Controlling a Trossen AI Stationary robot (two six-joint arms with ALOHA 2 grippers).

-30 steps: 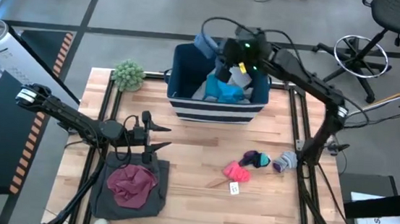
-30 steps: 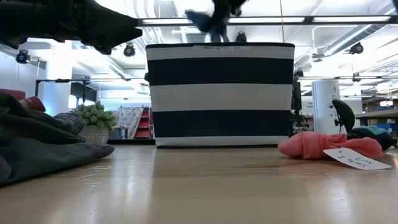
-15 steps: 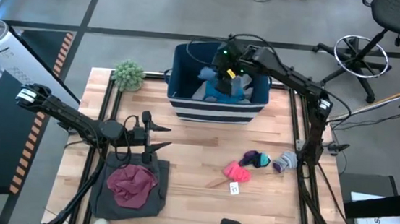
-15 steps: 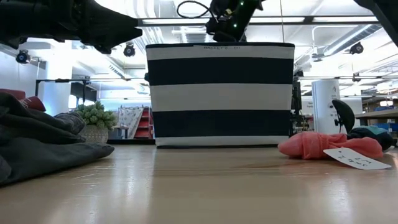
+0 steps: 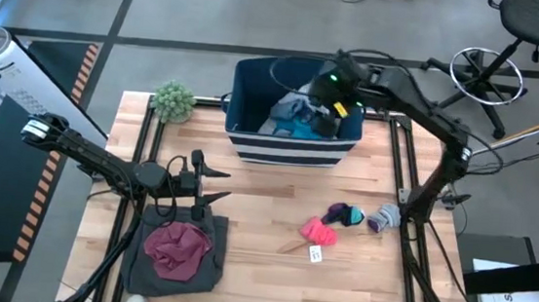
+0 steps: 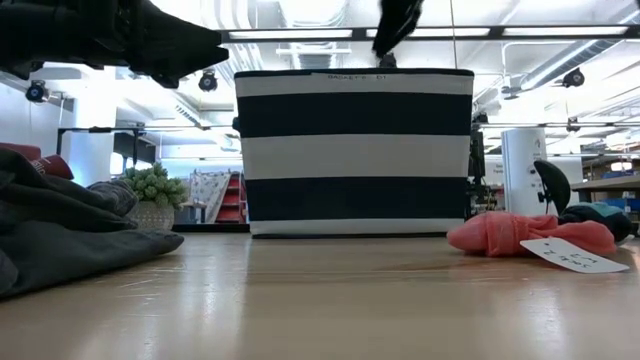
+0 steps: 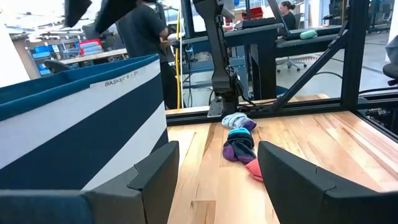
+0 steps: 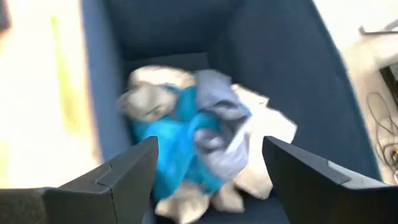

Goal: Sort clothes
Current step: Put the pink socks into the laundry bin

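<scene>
Right gripper [image 5: 330, 105] over striped bin [image 5: 290, 145], jaws apart, empty; drop step judged complete. Left gripper [image 5: 216, 185] waits, jaws apart. Next: fetch socks [image 5: 347, 216] from surface.

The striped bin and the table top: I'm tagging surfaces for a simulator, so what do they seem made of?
The striped bin looks like matte woven fabric: soft navy and white bands, printed label.
The table top looks like sealed wood: pale planks with visible grain, slight sheen.

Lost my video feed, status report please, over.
Right tool open, empty, above navy bin. Teal and grey clothes lie inside. Left tool open beside maroon garment. Socks unsorted; nothing blocking.
</scene>
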